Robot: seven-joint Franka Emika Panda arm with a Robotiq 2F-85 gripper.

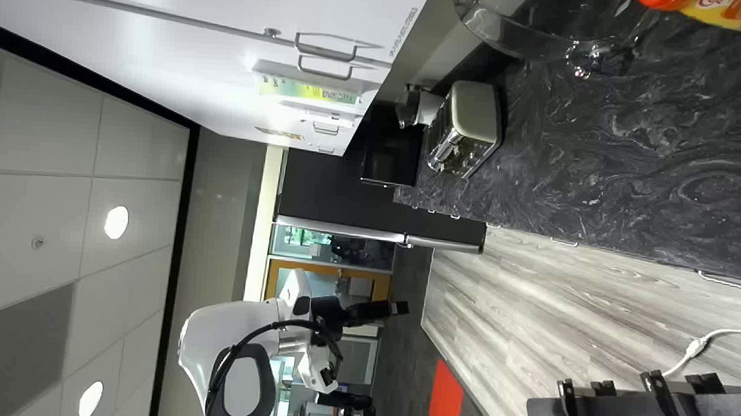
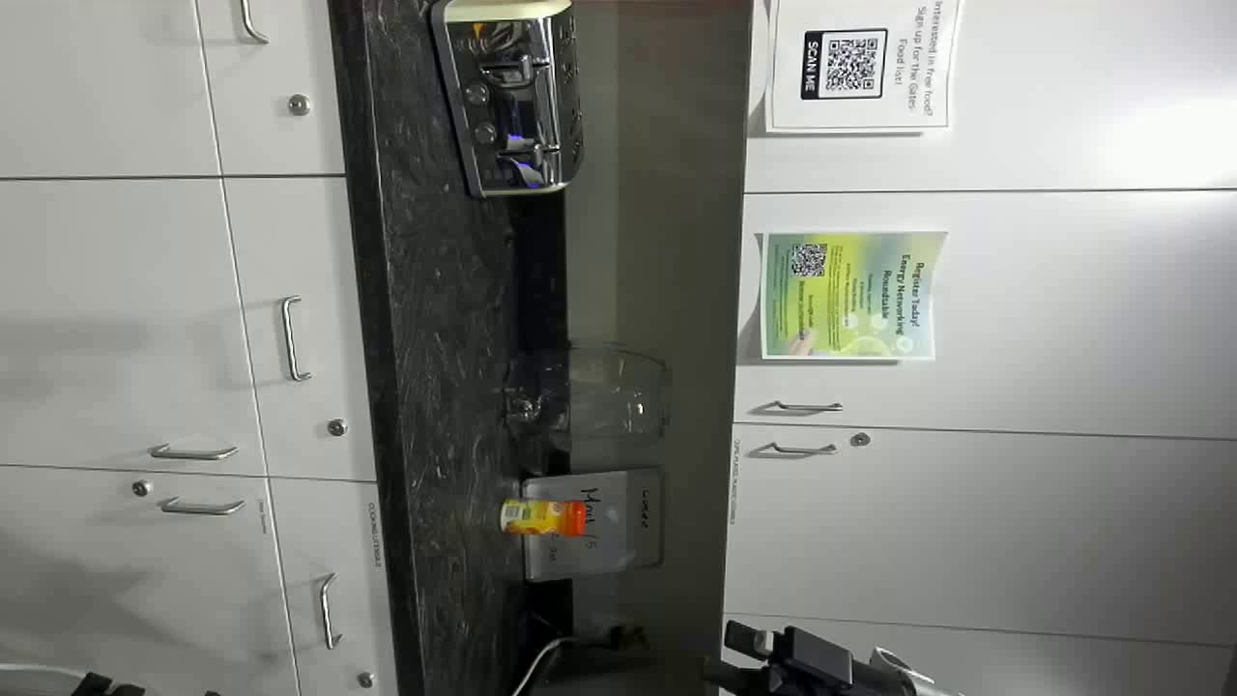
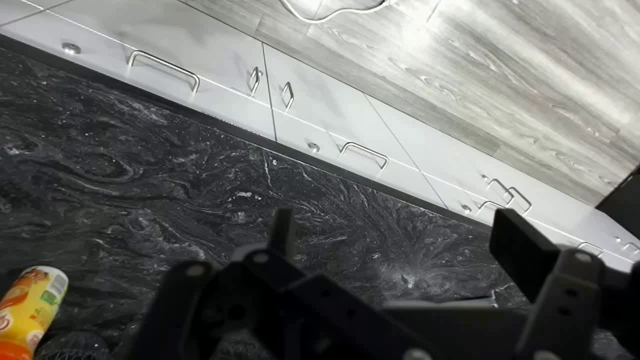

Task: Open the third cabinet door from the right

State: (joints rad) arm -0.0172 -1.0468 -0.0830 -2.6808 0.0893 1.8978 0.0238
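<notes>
The likely 3rd cabinet door (image 2: 976, 532) is being judged stiff yet light-swinging, its handle (image 2: 800, 449) at 10 o'clock being favoured for grasping, the gripper (image 3: 392, 225) standing spread apart.

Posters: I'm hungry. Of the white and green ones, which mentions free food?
The white poster, reading "Interested in free food?"; the green poster advertises a roundtable.
</notes>
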